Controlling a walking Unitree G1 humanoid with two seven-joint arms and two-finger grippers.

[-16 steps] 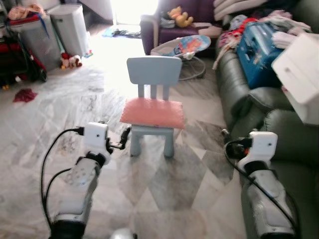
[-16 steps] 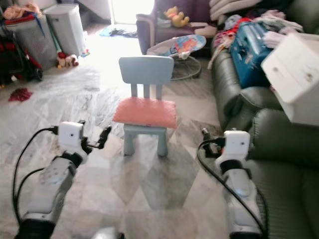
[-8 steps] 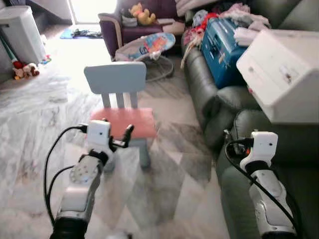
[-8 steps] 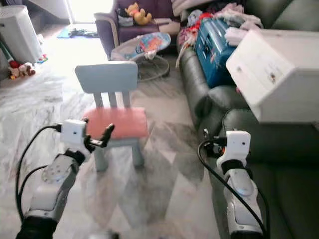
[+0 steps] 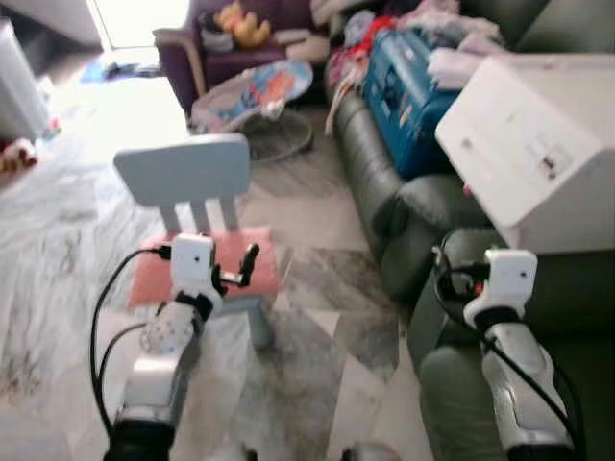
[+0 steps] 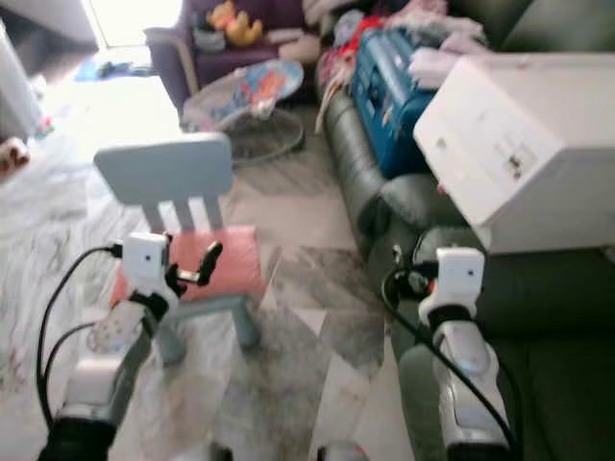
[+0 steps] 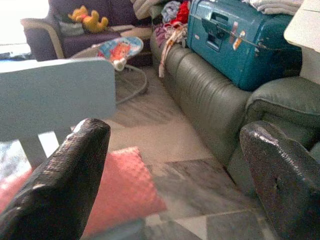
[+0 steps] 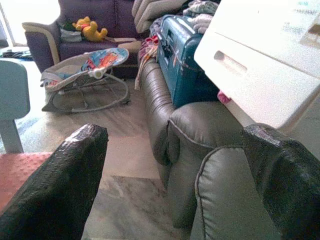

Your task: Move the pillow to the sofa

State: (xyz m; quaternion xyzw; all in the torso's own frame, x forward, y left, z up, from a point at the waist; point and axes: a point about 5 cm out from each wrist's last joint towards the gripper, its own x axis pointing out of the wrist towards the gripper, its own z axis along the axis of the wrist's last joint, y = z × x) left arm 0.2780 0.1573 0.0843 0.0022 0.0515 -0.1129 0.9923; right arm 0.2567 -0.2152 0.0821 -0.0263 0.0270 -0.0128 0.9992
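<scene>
A pink pillow (image 5: 261,265) lies on the seat of a small pale-blue chair (image 5: 183,173) on the marble floor. My left gripper (image 5: 246,266) is open, held just in front of the chair at seat height with nothing between its fingers; the left wrist view has the pillow (image 7: 125,190) below them. The dark green sofa (image 5: 408,211) runs along the right. Over its near armrest my right gripper (image 6: 397,259) is held open and empty, its fingers (image 8: 60,185) wide apart in the right wrist view.
A large white box (image 5: 528,144) and a blue suitcase (image 5: 413,86) with clothes sit on the sofa. A baby bouncer (image 5: 255,91) and a purple armchair (image 5: 202,48) with a yellow toy stand behind the chair. Bare floor (image 5: 317,355) lies between chair and sofa.
The camera has swung right and nearer the sofa, so the chair now sits further left in the picture. Both arms keep their pose, grippers still open.
</scene>
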